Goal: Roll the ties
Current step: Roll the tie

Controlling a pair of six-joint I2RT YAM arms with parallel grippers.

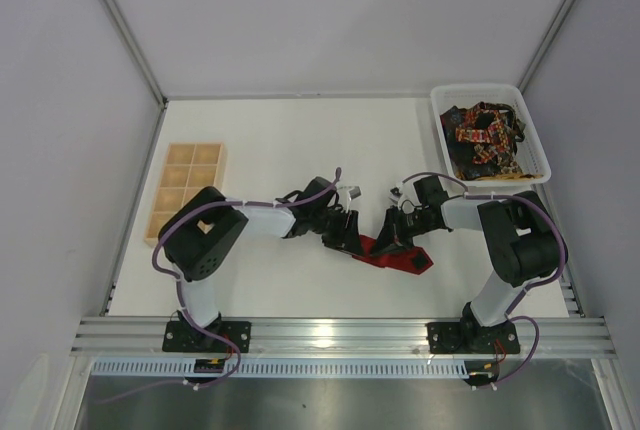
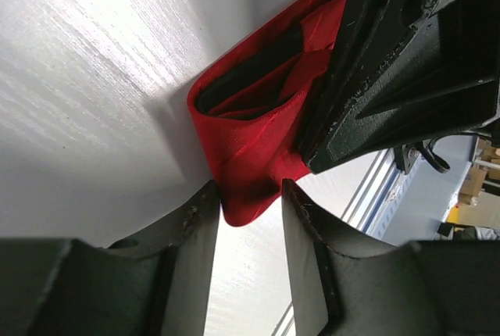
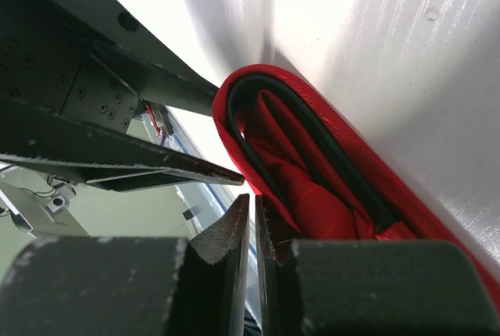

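A plain red tie (image 1: pixel 388 254) lies folded into a loose roll on the white table between my two grippers. In the left wrist view the roll (image 2: pixel 250 133) shows its dark inner lining. Its lower fold reaches in between the tips of my left gripper (image 2: pixel 248 189), whose jaws stand apart on either side of it. My right gripper (image 3: pixel 252 201) is shut to a thin slit, with the red tie (image 3: pixel 328 187) lying against the outer side of one finger. From above, the left gripper (image 1: pixel 347 234) and right gripper (image 1: pixel 396 236) face each other over the tie.
A white bin (image 1: pixel 441 115) at the back right holds several dark patterned ties (image 1: pixel 485 135). A wooden tray with square compartments (image 1: pixel 186 188) sits at the left edge. The metal rail (image 1: pixel 340 332) runs along the near side.
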